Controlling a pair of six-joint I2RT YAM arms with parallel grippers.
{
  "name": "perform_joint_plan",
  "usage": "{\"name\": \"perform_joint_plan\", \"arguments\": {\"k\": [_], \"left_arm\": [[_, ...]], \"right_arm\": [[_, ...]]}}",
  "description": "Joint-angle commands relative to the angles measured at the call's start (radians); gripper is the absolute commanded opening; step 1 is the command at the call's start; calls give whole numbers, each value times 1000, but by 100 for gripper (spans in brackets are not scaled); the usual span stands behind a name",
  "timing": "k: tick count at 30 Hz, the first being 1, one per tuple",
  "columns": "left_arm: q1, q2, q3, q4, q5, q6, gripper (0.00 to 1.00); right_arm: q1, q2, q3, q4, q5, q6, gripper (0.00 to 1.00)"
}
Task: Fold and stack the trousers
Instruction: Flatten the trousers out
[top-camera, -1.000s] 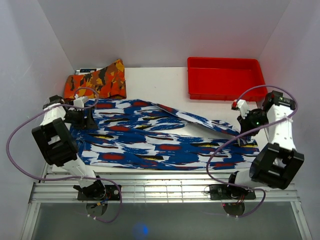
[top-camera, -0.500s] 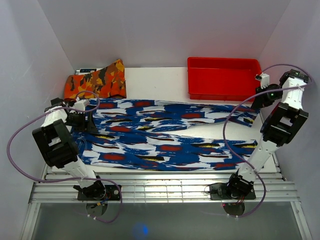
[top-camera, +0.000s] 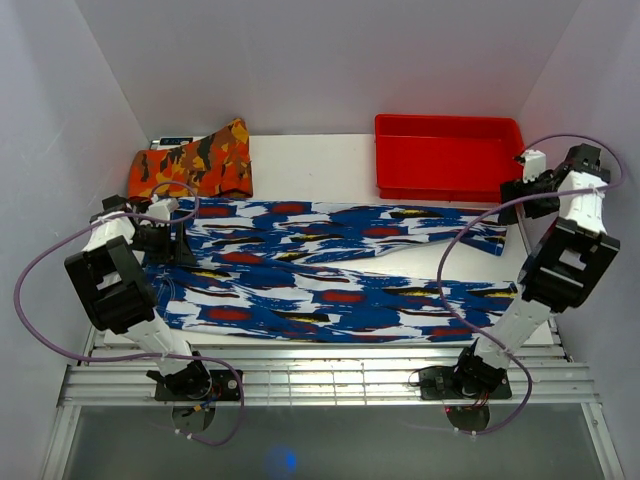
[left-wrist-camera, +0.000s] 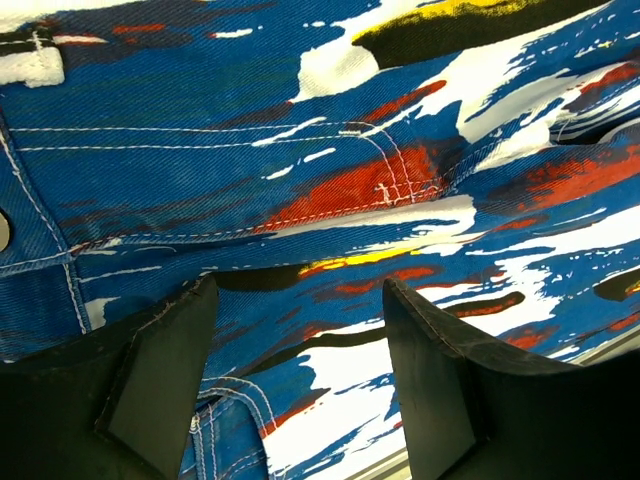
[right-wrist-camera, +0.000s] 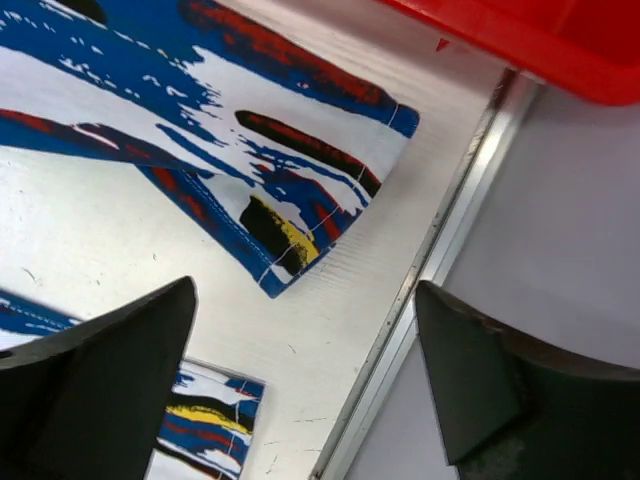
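Note:
The trousers (top-camera: 330, 270) lie spread flat across the white table, waist to the left and both legs running right. My left gripper (top-camera: 172, 238) rests low over the waist end. In the left wrist view it (left-wrist-camera: 300, 290) is open, and printed denim (left-wrist-camera: 330, 180) with seams lies flat between and beyond its fingers. My right gripper (top-camera: 512, 192) hovers by the far leg's hem at the table's right edge. It (right-wrist-camera: 305, 290) is open and holds nothing. The far leg's hem (right-wrist-camera: 300, 190) lies just ahead of it and the near leg's hem (right-wrist-camera: 215, 420) below.
A red tray (top-camera: 450, 188) stands at the back right, close behind the right gripper. A folded orange, black and yellow garment (top-camera: 195, 165) lies at the back left. The table's metal edge rail (right-wrist-camera: 440, 250) and the side wall run right of the right gripper.
The right gripper carried the far leg rightward and back, laid it out straight, then opened and let go. The left gripper has barely moved.

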Motion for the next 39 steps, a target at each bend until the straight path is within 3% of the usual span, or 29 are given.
{"name": "perform_joint_plan", "arguments": {"k": [1,3,7,15,24,30,35,39], "left_arm": [[-2,-32,30,8,29,-6,78],[-2,-34,28,8,35,-8,78],[-2,-26,25,10,37,-6,78],[-2,0,47,20,41,-16,78],[-2,21,54,33,38,-7,78],[-2,32,59,36,41,-6,78],[-2,49,80,40,50,-16,78],[-2,81,88,50,6,-14,78]], "right_arm": [[-3,-193,-195,111,-13,-75,91],[3,-261,-267,125,-26,-151,76],[46,-272,-372,119,29,-213,61],[153,-184,-446,242,86,-196,61],[189,-170,-590,470,199,-198,61],[189,-180,-582,475,201,-208,59],[187,-125,-544,435,219,-216,42],[187,-104,-544,409,250,-262,8]]}}
